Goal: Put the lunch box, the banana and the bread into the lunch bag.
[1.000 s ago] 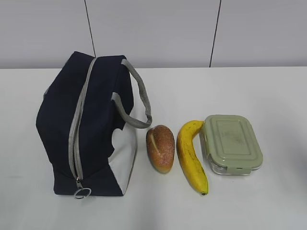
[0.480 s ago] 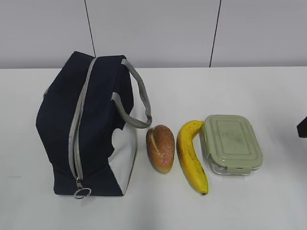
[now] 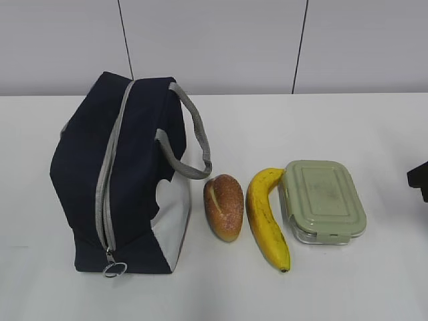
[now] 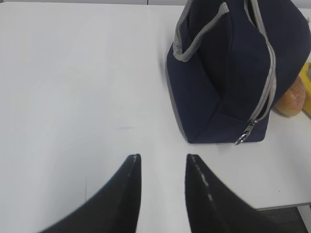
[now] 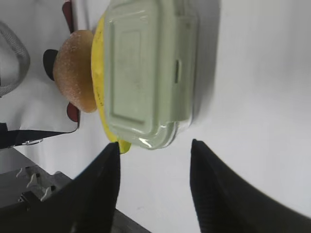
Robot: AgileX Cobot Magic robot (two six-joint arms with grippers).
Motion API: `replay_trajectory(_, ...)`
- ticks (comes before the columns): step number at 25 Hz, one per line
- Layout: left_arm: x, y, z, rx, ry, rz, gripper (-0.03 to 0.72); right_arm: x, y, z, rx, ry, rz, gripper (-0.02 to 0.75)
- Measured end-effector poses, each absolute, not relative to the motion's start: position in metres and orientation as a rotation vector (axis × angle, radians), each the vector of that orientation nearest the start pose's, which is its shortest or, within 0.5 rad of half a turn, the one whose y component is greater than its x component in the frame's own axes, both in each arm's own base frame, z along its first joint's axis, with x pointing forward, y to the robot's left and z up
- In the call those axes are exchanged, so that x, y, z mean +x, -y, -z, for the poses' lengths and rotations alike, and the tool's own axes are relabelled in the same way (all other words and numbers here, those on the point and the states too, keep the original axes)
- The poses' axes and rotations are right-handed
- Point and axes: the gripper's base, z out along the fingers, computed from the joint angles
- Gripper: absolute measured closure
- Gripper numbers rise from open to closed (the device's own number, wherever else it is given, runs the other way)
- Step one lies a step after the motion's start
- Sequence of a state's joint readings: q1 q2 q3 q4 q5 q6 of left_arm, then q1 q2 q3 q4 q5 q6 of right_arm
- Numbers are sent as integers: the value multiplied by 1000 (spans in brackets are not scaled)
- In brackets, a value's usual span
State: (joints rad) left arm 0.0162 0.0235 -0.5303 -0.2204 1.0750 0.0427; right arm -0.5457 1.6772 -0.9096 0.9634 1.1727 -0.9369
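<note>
The navy lunch bag (image 3: pixel 127 174) stands at the left, its grey zipper closed and the ring pull (image 3: pixel 115 269) at the near end. The bread (image 3: pixel 224 206), the banana (image 3: pixel 266 217) and the green-lidded lunch box (image 3: pixel 323 199) lie in a row to its right. My left gripper (image 4: pixel 163 158) is open and empty over bare table, left of the bag (image 4: pixel 218 82). My right gripper (image 5: pixel 154 143) is open and empty, just short of the lunch box (image 5: pixel 146 68); the banana (image 5: pixel 98 77) and bread (image 5: pixel 75 68) lie beyond it. A dark part of the right arm (image 3: pixel 420 177) shows at the right edge.
The white table (image 3: pixel 321 120) runs back to a grey panelled wall. The bag's grey strap handles (image 3: pixel 194 144) hang toward the bread. The table's near edge shows in the left wrist view (image 4: pixel 286 206).
A dark part of the right arm has come into the exterior view at the right edge and moved slightly inward. The bag, bread, banana and lunch box have not moved.
</note>
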Motion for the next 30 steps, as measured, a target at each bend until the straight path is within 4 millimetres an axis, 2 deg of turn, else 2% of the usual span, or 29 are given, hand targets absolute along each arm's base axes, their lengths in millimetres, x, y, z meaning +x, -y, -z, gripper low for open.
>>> replay_trajectory(3, -6, 18, -286, 40, -2039, 227, 449, 278, 95, -179, 205, -2571, -1111, 375)
replay_trajectory(7, -6, 18, -286, 40, -2039, 227, 449, 291, 104, -165, 217, -2577, -1136, 377)
replay_trajectory(14, -6, 18, -286, 40, -2040, 227, 449, 310, 115, -164, 219, -2538, -1126, 377)
replay_trajectory(20, -6, 18, -286, 40, -2040, 227, 449, 312, 116, -165, 224, -2532, -1124, 370)
replay_trajectory(22, -6, 18, -286, 40, -2040, 227, 449, 312, 115, -165, 227, -2533, -1126, 328)
replay_trajectory(26, -6, 18, -286, 40, -2040, 227, 449, 316, 105, -159, 201, -2555, -1154, 181)
replay_trajectory(30, -6, 18, -286, 40, -2040, 227, 449, 324, 90, -149, 147, -2592, -1193, 142)
